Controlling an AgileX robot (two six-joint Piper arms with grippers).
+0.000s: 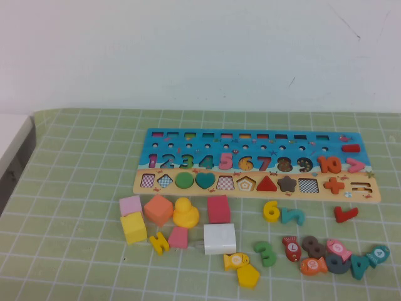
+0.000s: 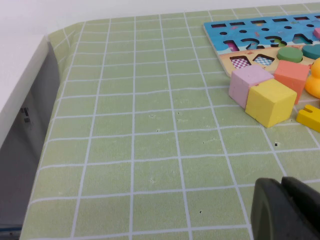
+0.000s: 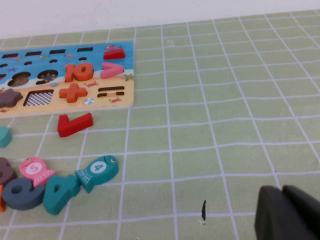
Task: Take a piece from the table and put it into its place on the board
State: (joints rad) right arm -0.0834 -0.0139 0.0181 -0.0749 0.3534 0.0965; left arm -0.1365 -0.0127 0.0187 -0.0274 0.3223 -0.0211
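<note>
Two dark grippers sit low over the green gridded bench, neither one visible from the high camera.

Left gripper (image 2: 287, 210) hangs near the bench's left edge, right gripper (image 3: 290, 215) over bare mat on the right; both are cut off, jaws look pressed together, gripping nothing. The small flat yellow wooden numeral "6" (image 1: 271, 211) lies on the bench just below the long wooden puzzle board (image 1: 263, 185), beside a teal numeral (image 1: 292, 216). Matte pastel foam-like cubes (image 1: 133, 227) cluster at left; the board's "6" slot detail is hard to read.
</note>
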